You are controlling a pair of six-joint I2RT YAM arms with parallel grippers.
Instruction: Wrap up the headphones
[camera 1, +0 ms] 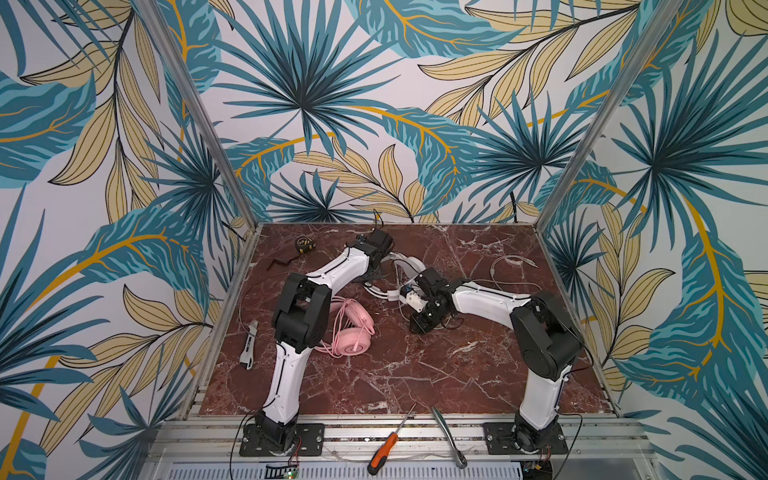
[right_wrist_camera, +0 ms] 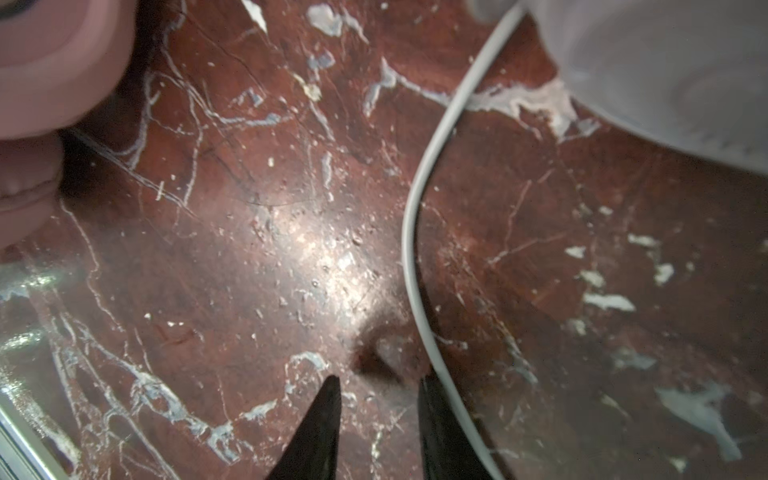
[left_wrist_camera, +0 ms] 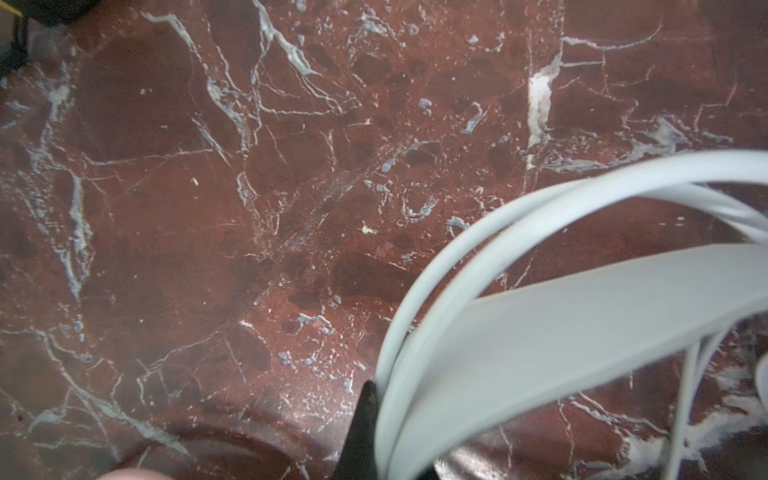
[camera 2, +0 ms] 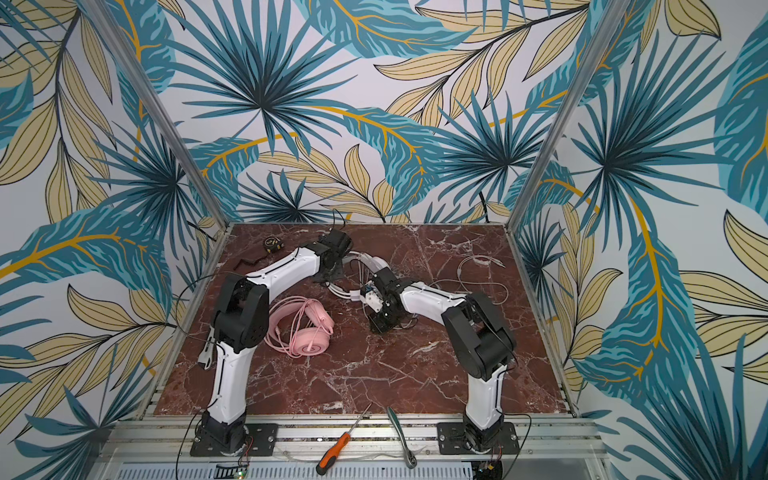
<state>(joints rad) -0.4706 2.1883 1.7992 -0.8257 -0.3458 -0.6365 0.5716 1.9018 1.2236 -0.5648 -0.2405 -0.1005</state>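
Observation:
In both top views the white headphones (camera 1: 409, 264) (camera 2: 374, 262) are at the back middle of the marble table, partly hidden by both wrists. My left gripper (camera 1: 380, 272) is shut on them. The left wrist view shows the flat white headband (left_wrist_camera: 582, 332) and its thin wires running into the left gripper (left_wrist_camera: 390, 424). My right gripper (right_wrist_camera: 378, 382) (camera 1: 419, 326) is open just above the table with nothing between its fingers. The white cable (right_wrist_camera: 415, 232) passes along the outside of one finger. A white ear cup (right_wrist_camera: 665, 75) lies beyond it. The pink headphones (camera 1: 353, 328) (right_wrist_camera: 54, 62) lie with their cable looped around them beside the left arm.
Loose white cable (camera 1: 511, 266) sprawls at the back right. A tape measure (camera 1: 304, 244) and a dark bent tool (camera 1: 280, 262) lie at the back left. A utility knife (camera 1: 249, 345) is by the left edge. An orange screwdriver (camera 1: 388, 446) and a ratchet (camera 1: 449, 436) rest on the front rail.

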